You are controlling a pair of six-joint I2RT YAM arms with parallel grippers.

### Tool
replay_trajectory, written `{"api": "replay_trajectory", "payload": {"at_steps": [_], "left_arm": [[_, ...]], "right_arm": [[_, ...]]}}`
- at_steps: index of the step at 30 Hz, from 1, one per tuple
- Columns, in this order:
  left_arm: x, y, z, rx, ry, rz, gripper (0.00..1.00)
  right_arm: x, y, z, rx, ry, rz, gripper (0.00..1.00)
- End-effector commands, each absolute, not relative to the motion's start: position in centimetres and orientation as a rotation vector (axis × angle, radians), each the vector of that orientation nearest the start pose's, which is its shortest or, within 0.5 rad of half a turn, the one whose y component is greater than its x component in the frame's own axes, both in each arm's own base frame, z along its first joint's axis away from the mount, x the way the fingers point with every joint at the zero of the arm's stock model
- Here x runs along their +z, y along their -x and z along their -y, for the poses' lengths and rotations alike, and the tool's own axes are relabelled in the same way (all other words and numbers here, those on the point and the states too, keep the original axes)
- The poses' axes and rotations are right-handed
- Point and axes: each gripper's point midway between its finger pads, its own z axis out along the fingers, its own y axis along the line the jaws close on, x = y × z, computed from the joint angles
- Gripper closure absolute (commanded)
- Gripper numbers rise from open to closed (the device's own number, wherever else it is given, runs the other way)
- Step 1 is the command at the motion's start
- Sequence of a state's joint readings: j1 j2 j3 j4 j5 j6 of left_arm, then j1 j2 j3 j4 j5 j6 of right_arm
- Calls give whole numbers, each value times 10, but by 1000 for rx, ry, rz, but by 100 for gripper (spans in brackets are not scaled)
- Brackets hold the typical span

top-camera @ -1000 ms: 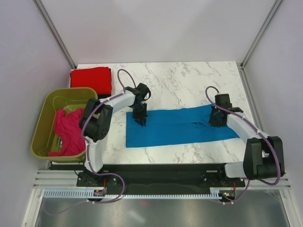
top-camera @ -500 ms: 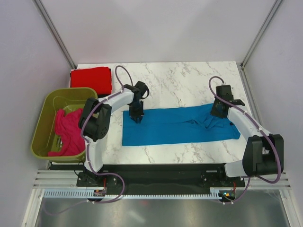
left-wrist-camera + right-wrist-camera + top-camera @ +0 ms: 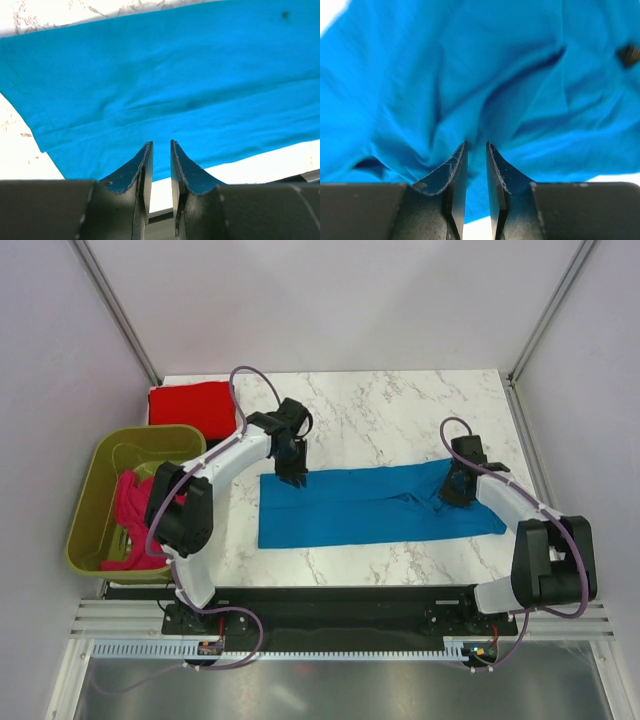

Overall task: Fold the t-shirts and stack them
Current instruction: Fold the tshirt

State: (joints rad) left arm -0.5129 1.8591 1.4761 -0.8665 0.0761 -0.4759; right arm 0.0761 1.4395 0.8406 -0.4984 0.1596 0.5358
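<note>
I count one white marble-patterned desk [image 3: 400, 405], one olive-green plastic tub [image 3: 100, 465], three tees and two arms. The bright blue cloth tee [image 3: 370, 505] lies spread flat across the desk's middle, running 9 to 3 o'clock and rumpled at its 3 o'clock end. The tub sits off the desk's 9 o'clock edge and holds the heaped magenta-pink tee [image 3: 140, 520], which is partly hidden by my left arm. The folded red tee [image 3: 192, 408] sits at the 10 o'clock corner. The left gripper [image 3: 161, 144] hangs over the blue tee's far 9 o'clock edge, its jaws slightly spread and pinching nothing. The right gripper [image 3: 476, 144] is over the rumpled end, jaws likewise narrowly apart.
</note>
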Motion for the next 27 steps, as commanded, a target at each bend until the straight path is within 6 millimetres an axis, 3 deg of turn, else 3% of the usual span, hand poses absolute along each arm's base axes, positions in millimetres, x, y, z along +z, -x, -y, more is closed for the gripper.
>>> {"api": "replay_trajectory", "payload": {"at_steps": [1, 5, 8, 15, 21, 27], "left_arm": [[96, -317, 227, -414, -118, -2838, 72], [90, -310, 225, -419, -112, -2850, 72], [88, -306, 228, -440, -114, -2847, 72], [84, -296, 250, -521, -152, -2845, 72], [90, -295, 251, -533, -165, -2829, 72], [88, -292, 246, -510, -182, -2829, 72]], "right_arm": [[50, -297, -29, 108, -755, -2497, 72], [47, -284, -39, 168, -773, -2486, 73], [63, -285, -42, 211, -774, -2418, 74], [64, -270, -50, 296, -789, -2379, 74], [74, -283, -48, 274, -746, -2368, 69], [83, -295, -65, 312, -425, -2414, 64]]}}
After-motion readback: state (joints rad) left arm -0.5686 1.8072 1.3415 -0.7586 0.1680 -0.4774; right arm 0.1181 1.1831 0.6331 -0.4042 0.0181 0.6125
